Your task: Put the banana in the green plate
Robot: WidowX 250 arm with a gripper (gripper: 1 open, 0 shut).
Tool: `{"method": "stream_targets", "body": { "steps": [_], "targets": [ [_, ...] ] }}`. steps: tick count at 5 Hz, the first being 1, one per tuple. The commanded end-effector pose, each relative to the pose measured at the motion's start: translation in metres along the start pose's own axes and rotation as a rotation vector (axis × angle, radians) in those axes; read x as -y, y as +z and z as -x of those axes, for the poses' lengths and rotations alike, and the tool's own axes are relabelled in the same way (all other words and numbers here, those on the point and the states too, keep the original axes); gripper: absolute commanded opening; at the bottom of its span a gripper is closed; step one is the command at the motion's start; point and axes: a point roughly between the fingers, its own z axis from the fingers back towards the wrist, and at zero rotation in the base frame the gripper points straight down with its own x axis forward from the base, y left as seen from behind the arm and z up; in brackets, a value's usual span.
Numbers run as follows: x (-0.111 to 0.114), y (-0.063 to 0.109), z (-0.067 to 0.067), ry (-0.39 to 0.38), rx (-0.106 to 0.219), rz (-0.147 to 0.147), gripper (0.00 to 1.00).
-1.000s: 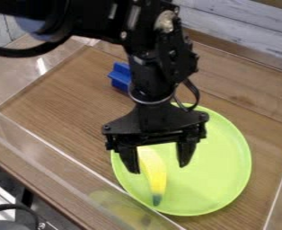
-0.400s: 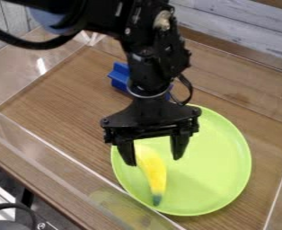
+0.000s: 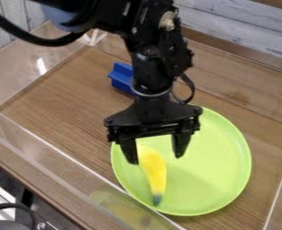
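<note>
The banana [image 3: 154, 172] lies flat inside the green plate [image 3: 223, 176], and the pincer [image 3: 154, 145] hangs right above its upper end with its two fingers spread wide apart and nothing between them. That is the news here: compared with a second ago the pincer sits a touch higher and further toward the back of the plate, so more of the banana shows below and in front of it. The left finger stands just beside the banana's upper end and the right finger is clear of it, over bare green.

The banana itself has not shifted across these views. It rests on the near-left part of the plate, below the pincer, with its dark tip pointing toward the front rim, away from the pincer. The fingers have stayed fully open throughout.

What does that mean for the job? By the look of it, the placing is done: fruit on plate, grip released. What remains seems to be pulling the arm clear without brushing the banana.

Behind the pincer, partly hidden by the arm, a blue block [image 3: 120, 75] sits on the wooden surface [image 3: 59, 99], close to the plate but not involved.
</note>
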Motion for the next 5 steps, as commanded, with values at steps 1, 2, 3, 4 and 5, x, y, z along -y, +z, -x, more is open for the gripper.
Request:
{"method": "stream_targets", "body": {
  "steps": [1,2,3,4,5],
  "targets": [
    [0.0044,0.006,-0.0062,0.018,0.013,0.013,1.0],
    [0.005,0.0053,-0.0053,0.022,0.006,0.004,1.0],
    [0.0056,0.0048,-0.0044,0.027,-0.002,-0.003,1.0],
    [0.0061,0.0042,-0.0034,0.035,-0.01,-0.011,1.0],
    [0.0066,0.0036,-0.0026,0.043,-0.018,-0.017,1.0]
  ]
}}
